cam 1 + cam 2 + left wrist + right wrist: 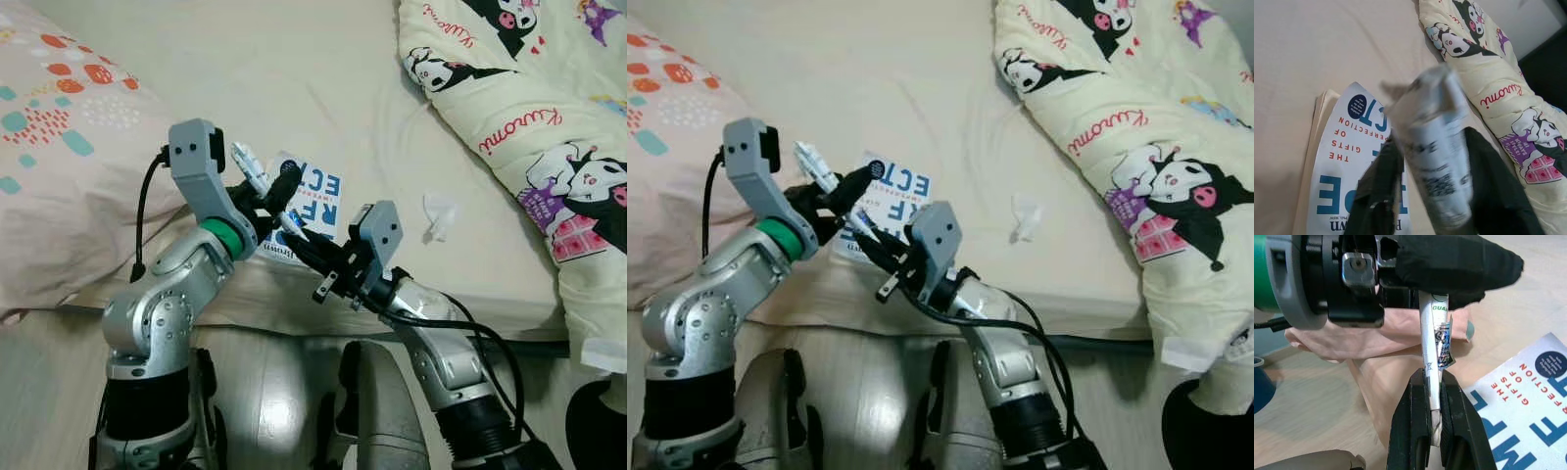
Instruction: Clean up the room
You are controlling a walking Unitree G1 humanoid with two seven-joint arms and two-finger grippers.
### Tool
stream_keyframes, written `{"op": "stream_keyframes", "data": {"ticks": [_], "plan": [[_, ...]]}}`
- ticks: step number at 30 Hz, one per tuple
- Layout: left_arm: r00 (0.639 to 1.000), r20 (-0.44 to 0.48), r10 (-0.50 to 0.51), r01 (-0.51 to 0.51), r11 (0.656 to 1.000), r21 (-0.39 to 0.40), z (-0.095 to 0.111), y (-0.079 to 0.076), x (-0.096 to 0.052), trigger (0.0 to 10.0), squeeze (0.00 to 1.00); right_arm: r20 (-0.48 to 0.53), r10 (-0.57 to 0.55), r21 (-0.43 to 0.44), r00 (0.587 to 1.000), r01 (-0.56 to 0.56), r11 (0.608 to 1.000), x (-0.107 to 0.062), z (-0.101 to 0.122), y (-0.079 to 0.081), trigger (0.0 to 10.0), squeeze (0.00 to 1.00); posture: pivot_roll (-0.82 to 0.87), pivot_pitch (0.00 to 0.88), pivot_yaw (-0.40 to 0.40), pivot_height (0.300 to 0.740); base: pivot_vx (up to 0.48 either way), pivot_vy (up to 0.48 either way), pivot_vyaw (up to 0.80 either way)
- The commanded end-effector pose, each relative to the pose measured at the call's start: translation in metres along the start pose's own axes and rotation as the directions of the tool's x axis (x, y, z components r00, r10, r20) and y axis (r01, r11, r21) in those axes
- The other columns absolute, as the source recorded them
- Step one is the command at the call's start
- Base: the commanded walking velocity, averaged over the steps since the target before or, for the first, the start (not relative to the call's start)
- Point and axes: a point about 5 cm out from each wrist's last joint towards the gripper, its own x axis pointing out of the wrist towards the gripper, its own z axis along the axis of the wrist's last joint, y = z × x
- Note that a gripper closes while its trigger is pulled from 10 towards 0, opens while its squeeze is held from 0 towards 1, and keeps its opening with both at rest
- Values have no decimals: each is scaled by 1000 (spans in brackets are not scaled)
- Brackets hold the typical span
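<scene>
Both grippers are pinching the same crumpled wrapper just above the book on the bed — left gripper clamped on one end, right gripper on the other, probably a handover before binning.

before me lies a bed under a cream sheet, lit softly and evenly. a pale pillow with orange and teal spots sits on my left, a cartoon-print comforter on my right. light wood floor runs below.
</scene>
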Motion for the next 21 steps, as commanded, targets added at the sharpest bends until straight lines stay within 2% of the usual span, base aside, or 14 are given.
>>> {"op": "stream_keyframes", "data": {"ticks": [1, 5, 7, 16, 17, 21], "plan": [[999, -23, 38, -39, 999, -5, -6, 9, -3, 0, 0, -29, -35, 9, 999, 35, 999, -9, -7, -2, 10000, 0, -43, 193, -39, 592, 0, 0, 0], [999, -24, 46, -46, 999, 3, -7, 12, -5, 0, 0, -47, -102, 0, 994, 102, 995, -13, -10, -9, 10000, 0, -43, 193, -39, 592, 0, 0, 0], [999, -34, 35, -35, 999, 6, -9, 12, -9, 0, 0, -51, -161, -4, 986, 161, 987, -20, -10, -18, 10000, 0, -47, 196, -40, 592, 0, 0, 0], [998, -54, 16, -16, 1000, 4, -13, 10, -14, 0, 0, -51, -214, -22, 975, 213, 977, -26, -10, -29, 10000, 0, -48, 198, -39, 592, 0, 0, 0], [998, -57, 13, -13, 1000, 1, -14, 9, -14, 0, 0, -53, -247, -41, 968, 245, 969, -27, -10, -34, 10000, 1000, -47, 197, -39, 592, 0, 0, 0], [999, -50, 21, -21, 1000, -12, -14, 9, -13, 0, 0, -47, -288, -54, 956, 286, 957, -31, -10, -41, 10000, 1000, -53, 202, -34, 592, 0, 0, 0]]}}
